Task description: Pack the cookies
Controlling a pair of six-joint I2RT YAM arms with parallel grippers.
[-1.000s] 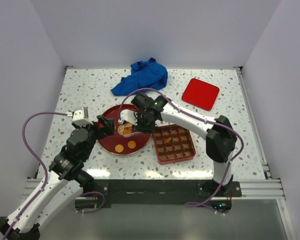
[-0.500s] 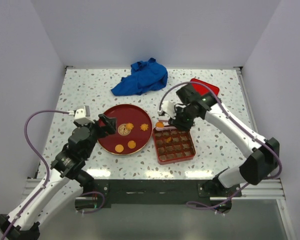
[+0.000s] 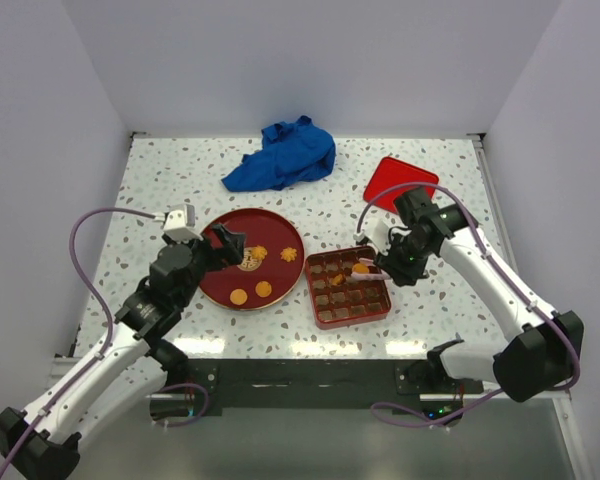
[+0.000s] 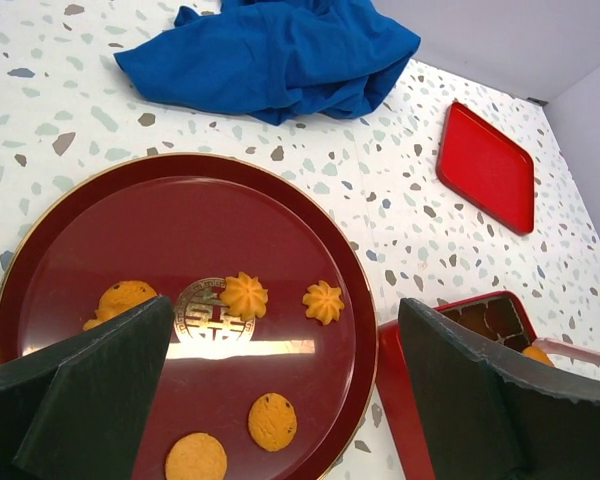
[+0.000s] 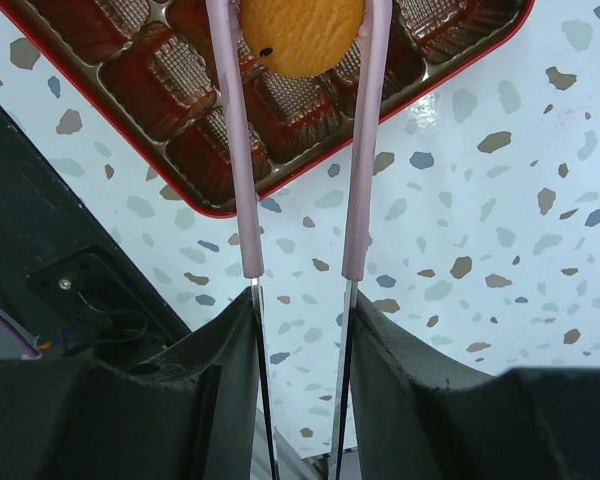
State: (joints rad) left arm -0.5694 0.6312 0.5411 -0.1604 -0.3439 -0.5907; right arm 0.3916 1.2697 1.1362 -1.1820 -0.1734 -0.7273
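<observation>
Several cookies lie on the dark red plate (image 4: pixel 180 220): two flower-shaped ones (image 4: pixel 245 296) (image 4: pixel 323 302), two round ones (image 4: pixel 271 421) (image 4: pixel 196 458), and one half hidden behind my left finger (image 4: pixel 120 300). My left gripper (image 4: pixel 285 303) hovers open over the plate, holding nothing. My right gripper (image 5: pixel 302 300) is shut on pink-tipped tongs (image 5: pixel 238 150), which pinch a round cookie (image 5: pixel 302 30) just above the red compartment box (image 5: pixel 180 90). In the top view that cookie (image 3: pixel 361 268) hangs over the box's far side, and another cookie (image 3: pixel 336 280) lies in a compartment.
A crumpled blue cloth (image 3: pixel 284 153) lies at the back of the table. The flat red lid (image 3: pixel 401 186) sits at the back right, just behind my right arm. The box (image 3: pixel 348 305) stands close against the plate's right rim (image 3: pixel 220 285).
My right arm has swung from the plate rightward to the box, carrying the cookie in the tongs. My left gripper has edged a little further over the plate.
</observation>
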